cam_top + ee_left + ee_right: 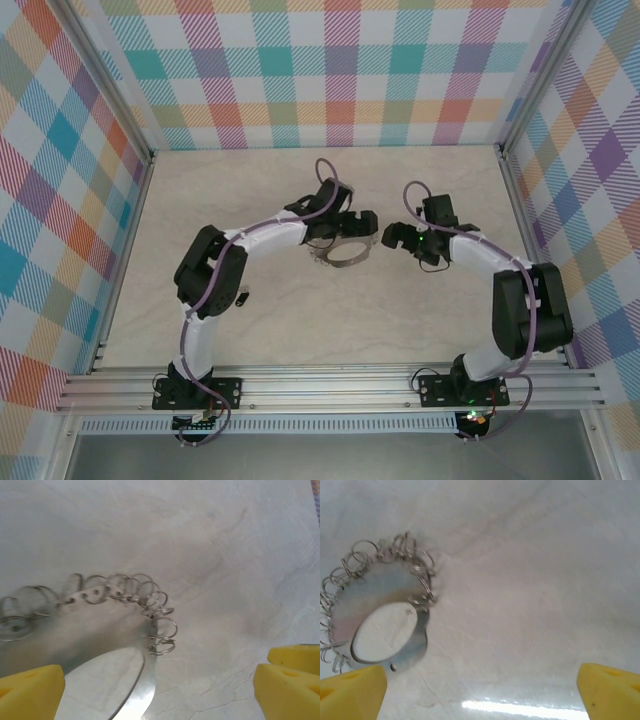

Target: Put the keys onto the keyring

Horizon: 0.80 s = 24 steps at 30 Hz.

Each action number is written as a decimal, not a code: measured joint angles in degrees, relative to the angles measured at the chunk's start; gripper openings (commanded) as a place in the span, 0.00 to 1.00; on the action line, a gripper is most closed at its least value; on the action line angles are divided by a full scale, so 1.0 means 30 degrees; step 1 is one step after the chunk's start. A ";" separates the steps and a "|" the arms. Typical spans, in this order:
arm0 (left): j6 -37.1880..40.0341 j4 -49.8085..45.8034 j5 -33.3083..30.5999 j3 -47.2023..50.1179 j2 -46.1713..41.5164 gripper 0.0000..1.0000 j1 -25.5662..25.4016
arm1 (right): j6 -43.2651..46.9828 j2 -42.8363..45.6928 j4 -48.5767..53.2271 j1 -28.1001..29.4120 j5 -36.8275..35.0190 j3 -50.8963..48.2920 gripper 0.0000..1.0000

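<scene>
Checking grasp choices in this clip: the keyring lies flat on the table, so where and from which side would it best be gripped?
Probably the bare flat band of the keyring, the stretch free of the small wire loops. Come straight down from above, one finger in the middle hole, one outside: it lies flat on the table, so no side entry gets under it.

Between the spread fingers of the left pincer (pixel 160 687) the keyring (pixel 120 625) takes up the left half, its wire loops bunched ahead. The right half is bare worktop (pixel 240 570). Ahead of the right pincer (pixel 480 692) the way lies free, with the keyring off to its left. The two pincers stand near each other, with little room between.
</scene>
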State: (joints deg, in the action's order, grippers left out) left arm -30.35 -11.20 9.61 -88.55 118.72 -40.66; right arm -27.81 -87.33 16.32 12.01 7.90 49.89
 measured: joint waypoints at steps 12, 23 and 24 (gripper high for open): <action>0.0546 -0.1253 -0.0736 0.0503 0.1260 0.96 -0.0940 | -0.1224 0.5770 -0.0255 -0.0073 -0.1770 -0.3031 1.00; 0.0437 0.1035 -0.1829 0.4816 -0.1304 0.96 -0.1042 | -0.1778 0.6790 -0.0998 -0.0124 0.0160 -0.4255 0.95; 0.0379 0.1180 -0.1953 0.5326 -0.1647 0.96 -0.1042 | -0.1938 0.6732 -0.1217 -0.0124 0.0605 -0.4488 0.93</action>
State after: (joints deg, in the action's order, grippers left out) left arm -29.21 -7.66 3.75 -72.58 113.78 -43.79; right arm -33.63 -67.13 12.67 11.64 9.72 36.42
